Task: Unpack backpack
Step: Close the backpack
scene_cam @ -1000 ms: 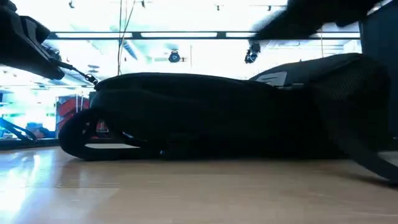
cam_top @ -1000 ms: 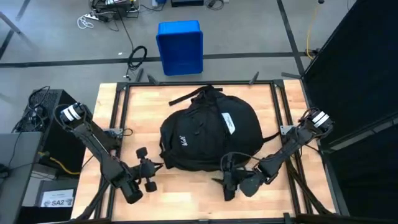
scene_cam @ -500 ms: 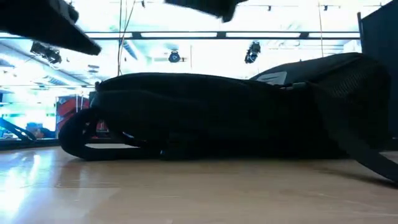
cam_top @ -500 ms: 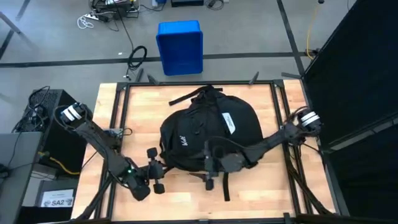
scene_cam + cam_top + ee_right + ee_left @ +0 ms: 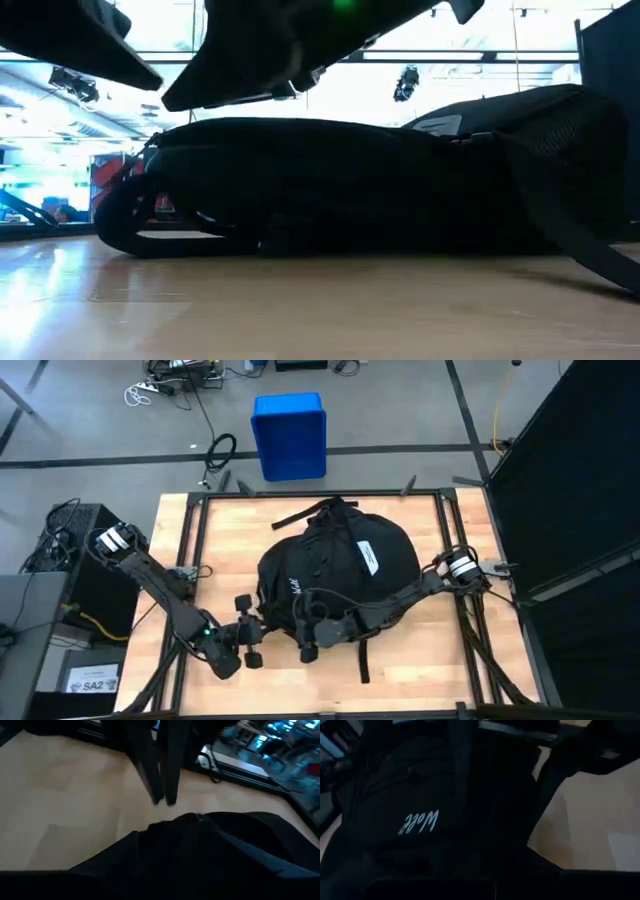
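The backpack (image 5: 335,580) lies flat mid-worktop (image 5: 215,530), closed, its contents hidden. Only the high view shows both tools at its near edge: left tool (image 5: 250,643) beside the corner, fingers nearly closed; right tool (image 5: 308,640) over the rim, state unclear. Left wrist view also shows the white logo print (image 5: 418,822)

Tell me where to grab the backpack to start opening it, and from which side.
Judging by its pose, take the backpack at its near rim, coming from the table's front edge. It lies flat, bulging, a strap trailing in front, so that edge is the most exposed. The left gripper and right gripper hover there.
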Action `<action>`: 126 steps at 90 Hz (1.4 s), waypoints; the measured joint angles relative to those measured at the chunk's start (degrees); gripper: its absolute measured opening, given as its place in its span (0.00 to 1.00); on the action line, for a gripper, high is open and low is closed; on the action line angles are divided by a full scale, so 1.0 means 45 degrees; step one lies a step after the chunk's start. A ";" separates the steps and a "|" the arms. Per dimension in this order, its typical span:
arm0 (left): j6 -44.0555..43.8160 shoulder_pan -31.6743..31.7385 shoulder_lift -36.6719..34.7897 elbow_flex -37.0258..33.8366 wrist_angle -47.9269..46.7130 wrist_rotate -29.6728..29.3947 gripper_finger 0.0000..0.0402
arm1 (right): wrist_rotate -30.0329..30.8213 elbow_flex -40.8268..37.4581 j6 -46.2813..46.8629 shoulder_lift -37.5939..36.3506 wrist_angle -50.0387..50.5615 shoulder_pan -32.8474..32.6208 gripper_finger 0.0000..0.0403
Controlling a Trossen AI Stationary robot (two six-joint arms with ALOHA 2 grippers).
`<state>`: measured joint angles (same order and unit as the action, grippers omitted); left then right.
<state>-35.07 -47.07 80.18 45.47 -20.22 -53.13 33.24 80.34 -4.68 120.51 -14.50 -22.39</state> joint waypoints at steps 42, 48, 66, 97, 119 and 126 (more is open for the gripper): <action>-0.3333 -0.0318 -0.0239 -0.2351 0.1202 0.1037 0.38 | -0.0392 0.0000 0.1144 0.0005 0.0573 0.0505 0.40; -0.3412 -0.0125 -0.0239 -0.2896 0.2219 0.1025 0.46 | -0.0410 0.0000 0.1149 0.0005 0.0573 0.0524 0.39; -0.3302 0.0715 -0.0239 -0.3795 0.4005 0.0826 0.59 | -0.0425 0.0000 0.1153 0.0005 0.0574 0.0553 0.38; -0.2596 0.1714 -0.0239 -0.4410 0.4953 0.0297 0.52 | -0.0430 0.0000 0.1435 0.0005 0.0592 0.0553 0.36; -0.1926 0.1714 -0.0239 -0.4410 0.5144 0.0354 0.04 | -0.0429 -0.0001 0.1435 0.0059 0.0591 0.0573 0.37; -0.1739 0.1714 -0.0239 -0.4410 0.5293 0.0386 0.02 | -0.0424 -0.0010 0.1399 0.0073 0.0734 0.0603 0.38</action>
<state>-42.89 -39.35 79.11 25.63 3.60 -51.40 31.34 80.29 1.62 120.84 -11.20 -19.68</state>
